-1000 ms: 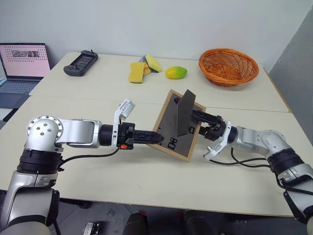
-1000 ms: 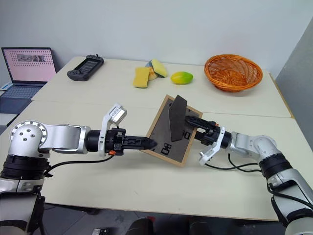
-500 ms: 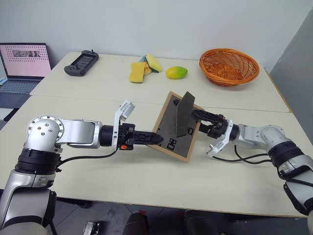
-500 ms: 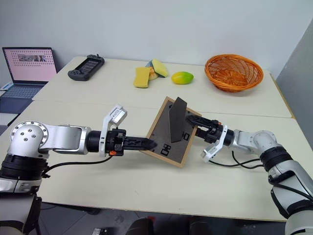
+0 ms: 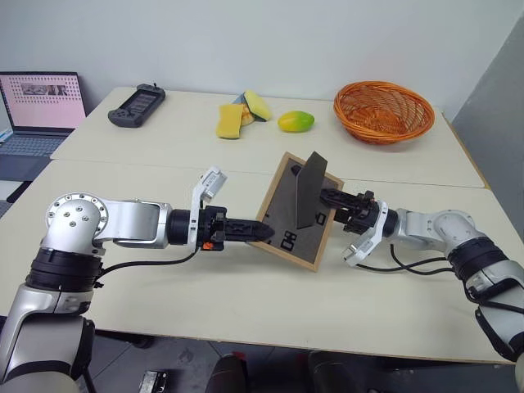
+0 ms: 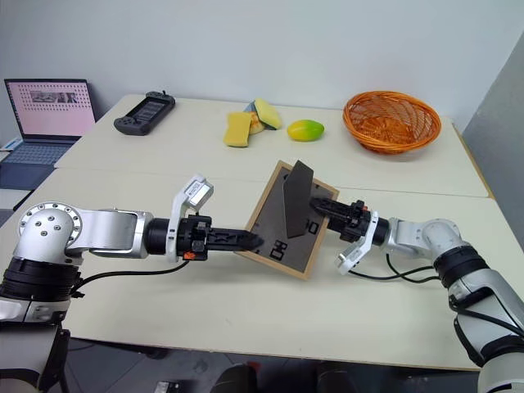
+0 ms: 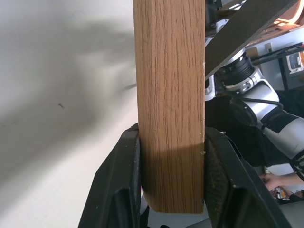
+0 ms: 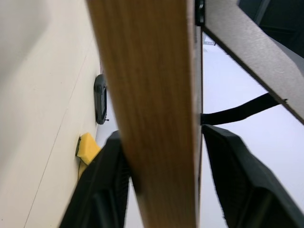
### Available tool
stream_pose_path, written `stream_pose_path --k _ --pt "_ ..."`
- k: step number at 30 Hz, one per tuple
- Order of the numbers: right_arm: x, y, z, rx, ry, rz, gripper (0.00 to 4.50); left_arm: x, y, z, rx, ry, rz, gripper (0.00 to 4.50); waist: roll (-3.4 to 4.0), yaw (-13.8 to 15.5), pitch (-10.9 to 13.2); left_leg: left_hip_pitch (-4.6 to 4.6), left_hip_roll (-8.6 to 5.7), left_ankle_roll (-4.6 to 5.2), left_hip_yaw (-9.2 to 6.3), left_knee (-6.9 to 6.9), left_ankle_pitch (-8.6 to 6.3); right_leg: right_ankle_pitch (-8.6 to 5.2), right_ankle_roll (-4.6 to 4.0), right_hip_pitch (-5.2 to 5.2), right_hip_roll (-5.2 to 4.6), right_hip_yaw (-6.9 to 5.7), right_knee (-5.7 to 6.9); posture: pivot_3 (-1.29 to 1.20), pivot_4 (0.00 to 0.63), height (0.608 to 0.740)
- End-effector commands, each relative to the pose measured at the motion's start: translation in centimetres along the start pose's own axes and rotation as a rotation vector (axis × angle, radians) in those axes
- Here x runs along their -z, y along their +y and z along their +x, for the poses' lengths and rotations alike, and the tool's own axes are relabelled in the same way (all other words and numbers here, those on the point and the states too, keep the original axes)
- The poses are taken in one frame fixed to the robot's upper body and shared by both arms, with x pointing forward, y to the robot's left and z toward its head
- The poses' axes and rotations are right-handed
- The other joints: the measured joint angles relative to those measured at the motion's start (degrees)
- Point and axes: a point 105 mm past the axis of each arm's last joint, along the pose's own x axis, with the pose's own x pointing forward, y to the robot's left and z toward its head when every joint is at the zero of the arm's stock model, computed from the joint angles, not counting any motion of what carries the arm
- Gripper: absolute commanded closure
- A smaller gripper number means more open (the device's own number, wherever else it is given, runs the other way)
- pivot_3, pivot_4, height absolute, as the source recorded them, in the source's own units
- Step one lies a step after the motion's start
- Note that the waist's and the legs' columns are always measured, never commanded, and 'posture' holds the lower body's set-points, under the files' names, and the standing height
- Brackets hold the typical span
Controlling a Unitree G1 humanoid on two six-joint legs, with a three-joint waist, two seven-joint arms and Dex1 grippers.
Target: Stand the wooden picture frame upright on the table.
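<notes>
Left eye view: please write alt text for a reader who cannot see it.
Two robot arms hold a wooden picture frame tilted above the table, dark back panel and folded-out stand facing the camera. The left claw grips its left edge; the right claw is at its right edge. Behind: sponges, a mango, an orange basket.

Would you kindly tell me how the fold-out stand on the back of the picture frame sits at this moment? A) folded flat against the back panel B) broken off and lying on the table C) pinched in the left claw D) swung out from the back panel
D: the dark stand juts out from the grey back of the picture frame, while the left claw clamps the frame's wooden edge.
</notes>
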Motion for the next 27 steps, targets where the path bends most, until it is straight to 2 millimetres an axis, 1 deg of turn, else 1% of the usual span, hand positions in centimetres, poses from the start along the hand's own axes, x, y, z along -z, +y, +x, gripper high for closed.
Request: stream_pose_path --k 1,4,11,15,17,18,22,24,25,27 --pt "0.12 -1.49 0.5 0.057 -0.011 -0.018 2.9 -0.44 -1.01 -0.22 0.016 -0.015 0.046 3.2 0.0 0.0 0.0 0.0 0.0 0.01 -0.01 0.0 0.0 0.0 0.0 0.01 0.0 -0.01 0.0 0.0 0.15 0.74" --pt "0.07 -1.53 0.55 0.059 -0.015 -0.017 3.07 -0.4 -1.01 -0.24 0.018 -0.017 0.045 3.2 0.0 -0.02 0.0 0.0 -0.01 0.01 -0.01 0.0 0.0 0.0 0.0 0.01 -0.01 -0.01 0.0 0.0 0.15 0.74" --pt "0.35 -1.97 0.59 0.078 -0.001 -0.023 3.15 -0.59 -0.52 -0.3 0.002 -0.034 0.025 3.2 0.0 -0.01 0.0 0.0 -0.01 0.04 -0.01 0.0 -0.01 0.0 0.0 0.02 -0.02 -0.02 0.0 0.0 0.15 0.74" --pt "0.33 -1.87 0.61 0.072 0.0 -0.021 3.15 -0.74 -0.26 -0.34 -0.006 -0.045 0.014 3.2 0.0 -0.01 0.0 0.0 -0.01 0.04 -0.02 0.0 0.0 0.0 0.0 0.02 -0.01 -0.02 0.0 0.0 0.15 0.74" --pt "0.28 -1.82 0.61 0.07 -0.001 -0.02 3.15 -0.64 -0.24 -0.35 -0.006 -0.043 0.013 2.5 0.0 -0.02 0.0 0.0 -0.01 0.04 -0.02 0.0 0.0 0.0 0.0 0.02 -0.02 -0.02 0.0 0.0 0.15 0.74" --pt "0.26 -1.81 0.61 0.069 -0.001 -0.02 3.15 -0.6 -0.22 -0.34 -0.006 -0.042 0.012 2.45 0.0 -0.01 0.0 0.0 -0.01 0.04 -0.02 0.0 0.0 0.0 0.0 0.02 -0.02 -0.02 0.0 0.0 0.15 0.74" --pt "0.21 -1.8 0.64 0.069 0.0 -0.018 3.15 -0.51 -0.18 -0.37 -0.003 -0.044 0.008 1.59 0.0 -0.01 0.0 0.0 -0.02 0.04 -0.02 0.0 0.0 0.0 0.0 0.02 -0.02 -0.02 -0.01 0.0 0.15 0.74" --pt "0.2 -1.78 0.66 0.068 0.0 -0.018 3.15 -0.53 -0.26 -0.4 -0.002 -0.045 0.013 1.1 0.0 -0.01 0.0 0.0 -0.02 0.04 -0.02 0.0 0.0 0.0 0.0 0.02 -0.02 -0.03 -0.01 0.0 0.15 0.74" --pt "0.2 -1.77 0.67 0.068 0.001 -0.018 3.15 -0.54 -0.27 -0.41 -0.005 -0.044 0.016 0.78 0.0 -0.01 0.0 0.0 -0.02 0.05 -0.02 0.0 0.0 0.0 0.0 0.02 -0.02 -0.03 -0.01 0.0 0.15 0.74" --pt "0.24 -1.75 0.71 0.068 0.002 -0.018 3.15 -0.65 -0.29 -0.47 -0.008 -0.047 0.017 0.42 0.0 -0.02 0.0 0.0 -0.02 0.05 -0.02 0.0 0.01 0.0 0.0 0.02 -0.02 -0.03 0.0 0.0 0.15 0.74"
